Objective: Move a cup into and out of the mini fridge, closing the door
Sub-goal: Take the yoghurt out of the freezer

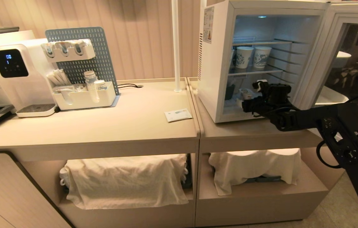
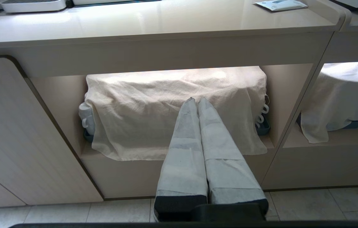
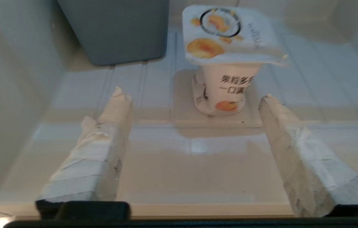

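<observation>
The cup [image 3: 221, 63] stands upright on the floor of the mini fridge [image 1: 216, 63], in the upper middle of the right wrist view, just ahead of the right gripper [image 3: 194, 95], whose fingers are spread apart, holding nothing. The left gripper [image 2: 196, 101], fingers together, is parked far away.
</observation>
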